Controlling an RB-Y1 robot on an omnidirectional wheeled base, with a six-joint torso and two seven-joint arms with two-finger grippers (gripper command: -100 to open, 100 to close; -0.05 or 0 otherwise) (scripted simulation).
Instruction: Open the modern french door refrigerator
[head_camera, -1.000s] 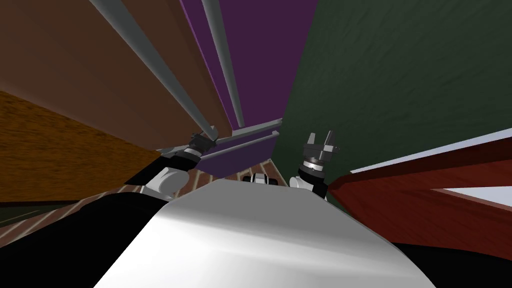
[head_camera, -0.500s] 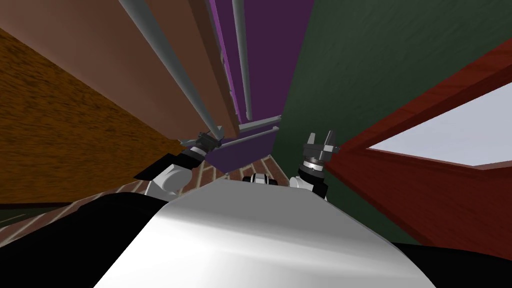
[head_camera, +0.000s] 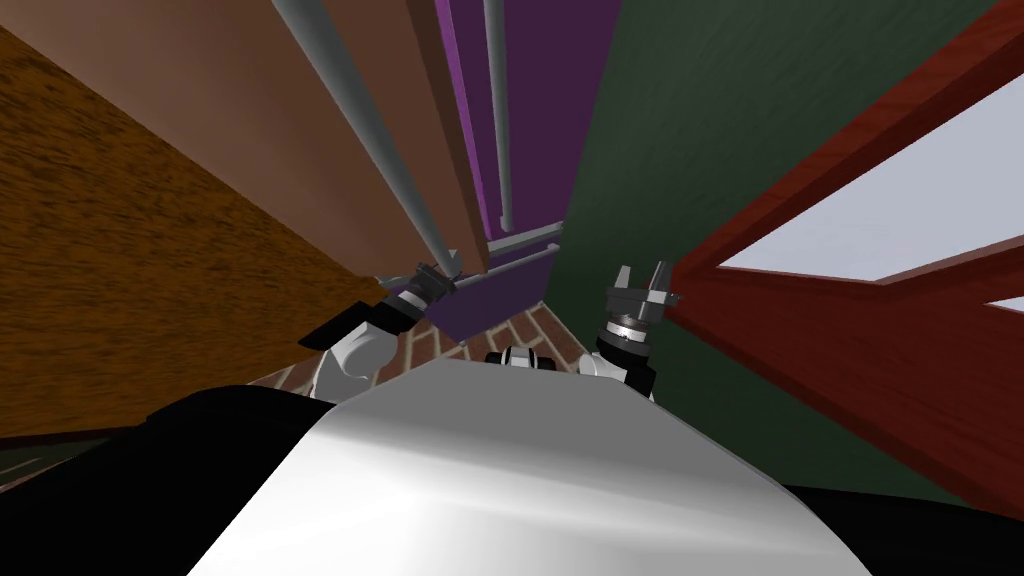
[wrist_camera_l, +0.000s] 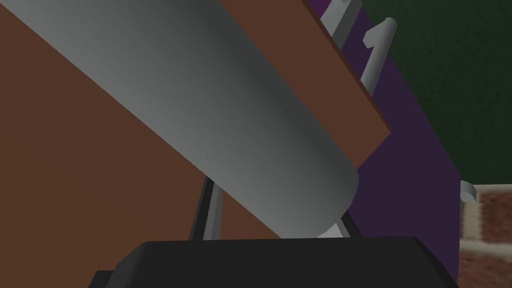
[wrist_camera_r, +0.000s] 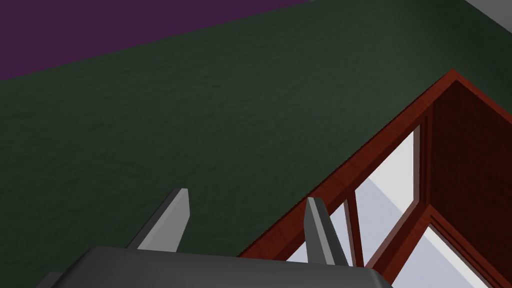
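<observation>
Room: dark green wall (head_camera: 750, 130) ahead of you, red-brown window frame (head_camera: 840, 330) on the right, brick floor (head_camera: 520, 330) below, wood-grain panel (head_camera: 120, 280) on the left.
Refrigerator: you face the refrigerator (head_camera: 545, 110) close up. It has a purple right front and a brown door (head_camera: 330, 140) on the left. In your left wrist view the brown door's edge stands in front of the purple panel.
Handle: a long grey bar handle (head_camera: 375, 140) runs down the brown door, and a second bar (head_camera: 497, 120) runs down the purple front.
Left gripper: your left gripper (head_camera: 445, 268) is clamped on the bar handle's lower end, a finger (wrist_camera_l: 212, 210) on each side.
Right gripper: your right gripper (head_camera: 640, 275) is raised before the wall, apart from the refrigerator — fingers (wrist_camera_r: 170, 220) spread, nothing between them.
</observation>
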